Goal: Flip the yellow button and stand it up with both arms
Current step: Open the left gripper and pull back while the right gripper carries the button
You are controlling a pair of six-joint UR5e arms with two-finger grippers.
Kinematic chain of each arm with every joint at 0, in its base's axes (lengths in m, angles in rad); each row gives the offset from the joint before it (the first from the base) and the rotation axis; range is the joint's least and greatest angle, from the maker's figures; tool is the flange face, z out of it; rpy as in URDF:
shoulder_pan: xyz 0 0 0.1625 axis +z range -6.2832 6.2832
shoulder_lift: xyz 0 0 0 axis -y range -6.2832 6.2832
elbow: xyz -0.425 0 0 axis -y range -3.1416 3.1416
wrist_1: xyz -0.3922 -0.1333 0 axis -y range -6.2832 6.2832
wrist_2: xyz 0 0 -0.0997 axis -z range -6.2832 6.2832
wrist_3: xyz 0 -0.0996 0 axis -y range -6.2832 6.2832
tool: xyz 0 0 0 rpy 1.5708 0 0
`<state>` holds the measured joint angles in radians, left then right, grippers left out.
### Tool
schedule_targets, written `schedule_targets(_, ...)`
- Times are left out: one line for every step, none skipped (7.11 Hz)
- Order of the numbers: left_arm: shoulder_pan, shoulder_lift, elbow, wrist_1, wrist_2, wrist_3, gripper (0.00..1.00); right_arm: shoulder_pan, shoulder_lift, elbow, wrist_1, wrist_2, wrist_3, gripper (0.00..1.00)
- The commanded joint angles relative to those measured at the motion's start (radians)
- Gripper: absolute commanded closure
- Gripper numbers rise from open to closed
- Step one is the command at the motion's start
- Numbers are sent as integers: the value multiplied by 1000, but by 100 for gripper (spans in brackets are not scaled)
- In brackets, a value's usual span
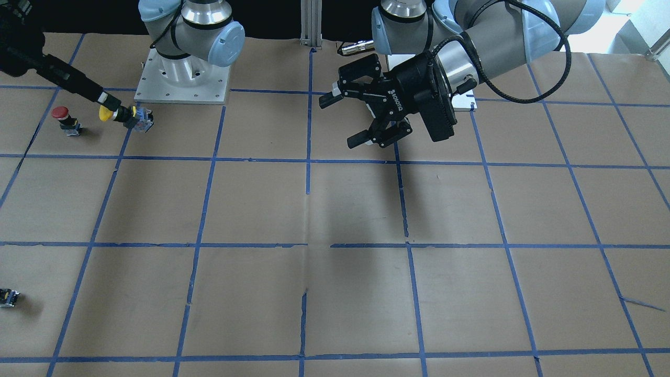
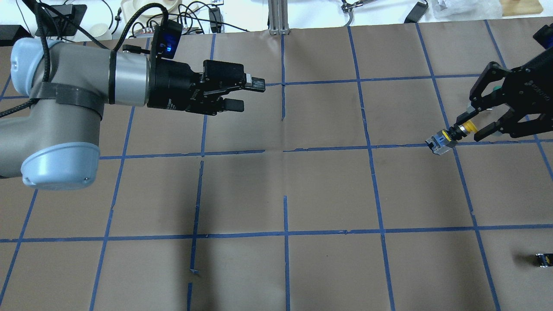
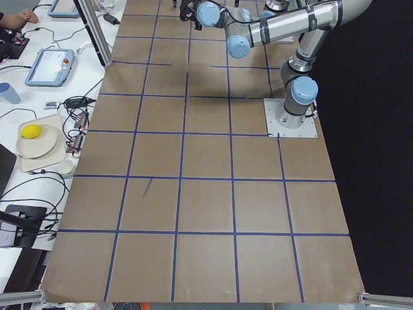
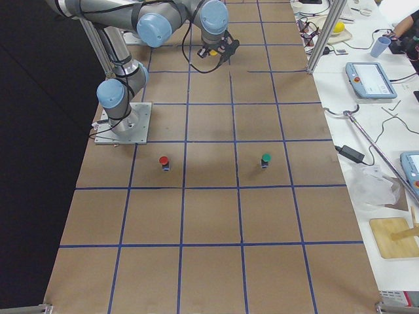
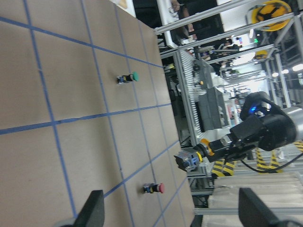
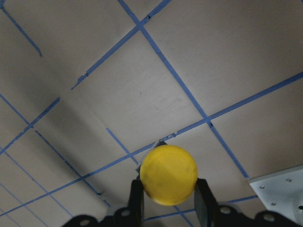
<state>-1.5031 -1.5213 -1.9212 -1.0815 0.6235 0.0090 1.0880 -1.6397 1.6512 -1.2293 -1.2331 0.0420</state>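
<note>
Closest to the right wrist camera is the yellow button (image 6: 168, 174), its round cap facing the lens and flanked by 2 black fingers (image 6: 136, 198). The right gripper (image 2: 471, 128) is clamped on it at the cap and collar, so the black and silver body points away beyond the fingertips. In the overhead view the button sits on the right side of the table (image 2: 328, 190), just over a blue tape line (image 2: 402, 147); whether the body touches the paper I cannot tell. The red button (image 1: 62, 116) stands near it, and a green button stands well apart.

The left gripper (image 2: 248, 95) hangs over the middle of the table with its jaws spread, holding nothing, well apart from the button.

I judge the button light and rigid, with a smooth domed cap likely to slip or pivot under a pinch. The squarer body looks the surer hold, so the left gripper's best grasp is probably across the body's flat sides, leaving the base free to set down.
</note>
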Motion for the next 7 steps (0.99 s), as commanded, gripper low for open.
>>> schedule_targets(-2, -42, 170, -154, 293, -63, 0, -25, 87, 15, -147, -215, -95, 92)
schedule_targets(-3, -46, 200, -219, 415, -60, 0, -31, 119, 18, -214, -267, -160, 92)
schedule_targets(-11, -46, 212, -247, 558, -60, 0, -49, 154, 21, -283, -364, -169, 92)
schedule_targets(-19, -15, 220, -306, 722, -60, 0, -80, 223, 21, -380, -464, -175, 91)
schedule_targets(-19, 10, 243, -367, 783, -52, 0, -112, 274, 12, -425, -514, -172, 91)
schedule_targets(-20, 10, 263, -386, 929, -47, 0, -123, 315, 19, -515, -608, -174, 91)
schedule_targets(-25, 16, 263, -391, 932, -58, 0, -125, 334, 22, -538, -617, -165, 91)
